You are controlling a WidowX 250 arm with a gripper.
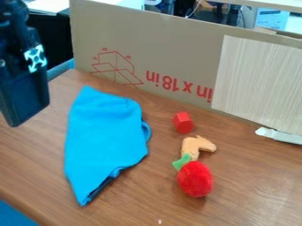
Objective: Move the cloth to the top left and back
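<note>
**Cardboard [171, 39] backs wooden table [254, 194]**

The cardboard stands right of the pincer [24, 99] (spread or pressed together, I cannot tell). Nearer its right lies the blue cloth [103, 137]; farther right, a red block [183, 122], tan toy [190, 148] and red plush toy [194, 178].

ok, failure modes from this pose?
Two likely ones. The blue cloth has a bunched, partly folded lower edge, so a grasp there could catch one layer and drag the rest or unfold it. Its top corner already lies near the cardboard, so pushing toward the back might crumple it against that panel. Less likely: a wide swing right could knock the red block, just beside the cloth.
</note>
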